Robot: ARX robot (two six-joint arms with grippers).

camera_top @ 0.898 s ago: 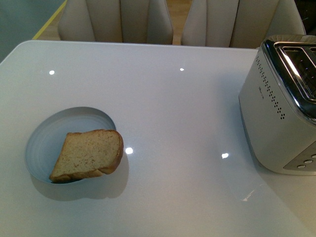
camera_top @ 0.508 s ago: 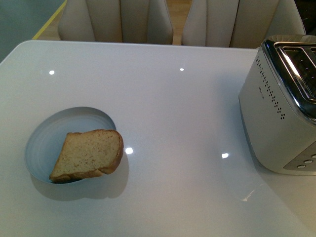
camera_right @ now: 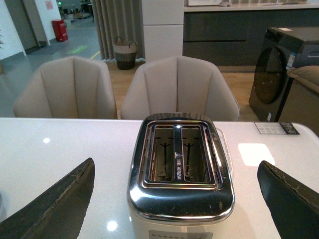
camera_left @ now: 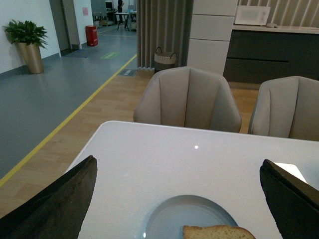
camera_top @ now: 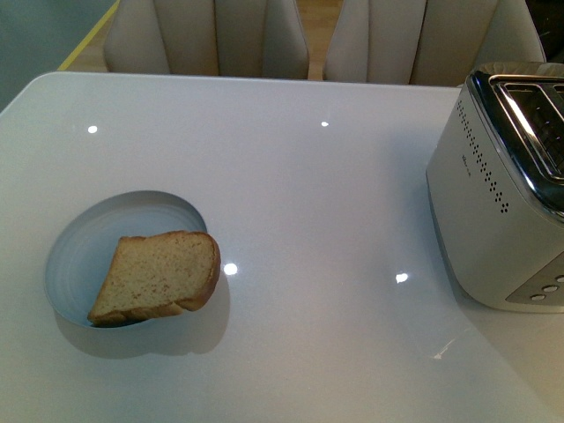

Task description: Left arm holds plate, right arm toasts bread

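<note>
bread (camera_top: 157,275) lies flat on plate (camera_top: 84,256), one edge over the rim on the toaster side, near-left on table (camera_top: 308,176). toaster (camera_top: 498,176) is well apart, slots empty. Jaws of left arm (camera_left: 178,162) and right arm (camera_right: 177,162) are wide apart, holding nothing. Left should pinch the bare rim away from the bread, leaving the overhanging crust free for right.

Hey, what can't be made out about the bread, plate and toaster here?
Front view: the toaster is cut by the right edge; its buttons are too small to read.
Front view: the bread hides part of the plate.
Left wrist view: the bottom edge cuts off most of the bread.
Right wrist view: the bottom edge cuts off most of the toaster's front.
</note>
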